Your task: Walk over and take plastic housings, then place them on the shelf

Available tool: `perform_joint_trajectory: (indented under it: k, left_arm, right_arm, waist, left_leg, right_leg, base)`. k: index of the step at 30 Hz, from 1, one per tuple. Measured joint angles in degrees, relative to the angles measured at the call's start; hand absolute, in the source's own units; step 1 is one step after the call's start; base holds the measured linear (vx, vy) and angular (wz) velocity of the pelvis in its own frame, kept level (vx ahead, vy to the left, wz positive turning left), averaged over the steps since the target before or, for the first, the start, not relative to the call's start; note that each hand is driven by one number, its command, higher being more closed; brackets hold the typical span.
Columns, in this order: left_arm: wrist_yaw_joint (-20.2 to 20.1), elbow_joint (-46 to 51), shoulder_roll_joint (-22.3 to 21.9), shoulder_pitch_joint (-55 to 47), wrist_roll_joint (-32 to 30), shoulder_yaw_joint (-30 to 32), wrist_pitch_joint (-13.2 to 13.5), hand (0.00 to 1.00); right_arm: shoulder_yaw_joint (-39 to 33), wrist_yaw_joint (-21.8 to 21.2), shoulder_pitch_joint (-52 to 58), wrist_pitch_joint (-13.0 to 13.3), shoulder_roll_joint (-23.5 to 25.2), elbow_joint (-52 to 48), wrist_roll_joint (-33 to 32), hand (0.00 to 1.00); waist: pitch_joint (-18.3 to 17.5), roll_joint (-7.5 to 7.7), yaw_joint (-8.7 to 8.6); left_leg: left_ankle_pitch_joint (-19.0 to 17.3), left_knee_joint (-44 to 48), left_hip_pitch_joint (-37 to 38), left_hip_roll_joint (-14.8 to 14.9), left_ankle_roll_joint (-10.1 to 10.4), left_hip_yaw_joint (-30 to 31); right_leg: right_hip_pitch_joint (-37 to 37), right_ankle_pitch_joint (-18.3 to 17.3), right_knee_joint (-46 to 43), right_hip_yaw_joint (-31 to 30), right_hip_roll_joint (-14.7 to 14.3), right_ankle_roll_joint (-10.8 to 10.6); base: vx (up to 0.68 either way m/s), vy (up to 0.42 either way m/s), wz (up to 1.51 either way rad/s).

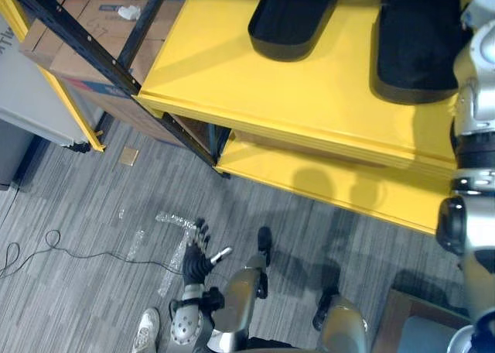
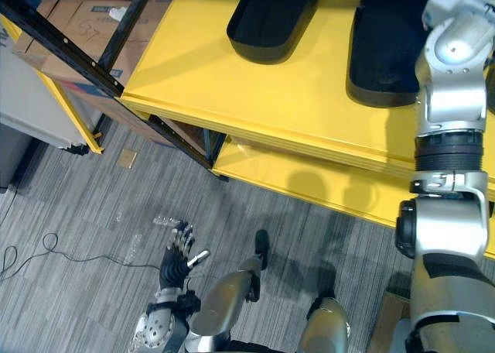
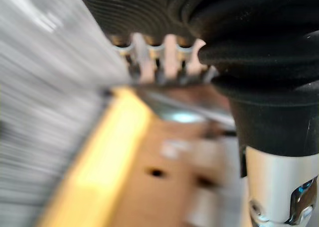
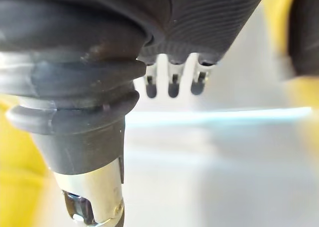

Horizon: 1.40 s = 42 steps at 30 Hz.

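Plastic housings [image 1: 294, 16] two, black, on yellow shelf [image 1: 309, 97]; left hand [image 1: 195, 264] low, right hand [image 4: 173, 85], both slack, empty

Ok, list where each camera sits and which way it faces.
Left eye view: on the head, facing down at the yellow shelf, left housing, right housing and floor; left hand low, open.
Right eye view: beside it, same scene shared; right arm raised by the shelf.
Left wrist view: on the left wrist, along its hand towards a blurred yellow edge.
Right wrist view: on the right wrist, along the open, empty right hand.
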<state>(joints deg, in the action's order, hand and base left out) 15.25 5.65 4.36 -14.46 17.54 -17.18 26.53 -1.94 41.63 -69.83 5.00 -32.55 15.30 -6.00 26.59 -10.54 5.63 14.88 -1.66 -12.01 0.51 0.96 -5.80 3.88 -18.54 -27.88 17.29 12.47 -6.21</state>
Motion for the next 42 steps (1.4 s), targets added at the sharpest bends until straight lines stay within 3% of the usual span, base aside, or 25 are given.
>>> perform_joint_trajectory:
  k: [2,6,9,11,14,16,21,25,32,42]
  left_arm:
    - [-0.8,6.9,0.3,2.5,0.7,0.6,0.6,0.0]
    - [-4.4,14.0,3.6,7.1,5.3,0.9,0.2,0.0]
    - [-5.3,16.4,4.9,9.6,6.1,0.6,-2.0,0.0]
    - [-4.6,18.2,5.9,11.9,6.1,0.4,-5.2,0.0]
    - [-1.7,19.1,7.0,15.1,3.1,0.2,-7.3,0.0]
    - [1.6,19.1,6.9,17.1,1.6,0.1,-9.9,0.0]
    - [2.7,19.1,6.2,16.1,1.6,0.1,-12.3,0.0]
    - [1.3,19.1,6.2,16.0,1.8,0.1,-13.0,0.0]
    - [-6.2,19.1,6.2,16.0,2.8,-3.9,-17.4,0.0]
    - [-7.8,16.6,4.7,26.2,5.0,-11.2,-21.8,0.0]
  right_arm:
    - [0.3,-1.3,0.8,-0.3,1.0,-6.1,-0.1,0.0]
    - [-0.1,-9.4,10.6,-1.7,0.8,-17.7,-4.6,0.0]
    - [-1.5,-16.0,24.9,-4.3,0.8,-25.8,-10.6,0.0]
    - [-2.7,-21.8,37.5,-7.6,3.2,-31.7,-16.3,0.0]
    - [-1.9,-26.8,47.2,-8.1,8.1,-36.2,-16.7,0.0]
    - [2.5,-29.2,52.6,-8.1,11.5,-37.7,-14.6,0.0]
    - [5.8,-28.9,53.4,-7.3,16.3,-36.6,-12.2,0.0]
    - [6.1,-25.2,50.6,-6.7,19.1,-32.5,-10.0,0.0]
    - [7.2,-20.2,48.0,-4.7,20.0,-29.3,-8.2,0.0]
    - [7.4,-12.6,42.6,-4.4,22.0,-25.6,2.8,0.0]
  waist:
    - [0.0,0.01,-1.06]
    - [-0.2,0.27,-3.82]
    - [-1.1,2.38,-5.26]
    - [-1.8,4.24,-6.82]
    - [-1.1,5.85,-7.39]
    - [-0.9,6.55,-8.76]
    - [-0.3,7.49,-8.2]
    - [0.3,8.5,-7.7]
    - [0.7,8.45,-7.86]
    - [1.5,8.43,-9.09]
  left_leg:
    - [-0.5,0.0,0.6,0.1,-0.1,-0.4]
    - [-1.5,-0.7,2.1,0.6,-0.5,-1.5]
    - [-1.5,-0.7,2.3,0.9,-1.1,-3.8]
    - [-2.1,-0.5,2.6,1.0,-1.6,-5.0]
    - [-3.6,0.6,2.8,1.4,-1.5,-6.9]
    - [-4.2,1.2,2.3,1.6,-1.8,-7.4]
    - [-3.9,1.3,1.1,2.4,-1.3,-7.6]
    - [-3.2,1.9,-0.3,2.4,-1.0,-7.3]
    - [-3.2,2.0,-0.4,2.3,-1.0,-7.2]
    - [-2.8,2.2,-1.1,2.9,-1.4,-8.1]
  right_leg:
    - [-0.9,0.5,1.1,-0.1,-0.3,-0.2]
    - [-3.3,3.2,5.7,-0.9,-1.6,-0.8]
    - [-3.5,5.1,8.0,-3.2,-1.9,-1.4]
    - [-3.9,6.6,9.6,-4.5,-2.0,-2.0]
    - [-3.8,7.1,10.5,-6.4,-2.1,-2.3]
    - [-3.6,7.5,11.0,-6.7,-2.3,-2.2]
    - [-2.0,8.1,11.7,-6.7,-2.6,-1.3]
    - [-1.0,8.5,11.4,-6.8,-2.9,-1.5]
    - [-0.5,8.0,10.6,-6.8,-2.8,-0.9]
    - [1.5,8.1,9.0,-8.2,-3.2,-1.0]
  base:
    - [0.02,0.009,-0.1]
    - [0.03,0.034,-0.19]
    - [0.06,0.049,-0.34]
    - [0.07,0.054,-0.29]
    - [0.0,0.04,-0.34]
    - [-0.05,0.042,-0.13]
    - [-0.05,0.018,-0.03]
    - [0.0,0.008,0.03]
    - [0.0,0.0,0.0]
    - [-0.01,0.001,-0.06]
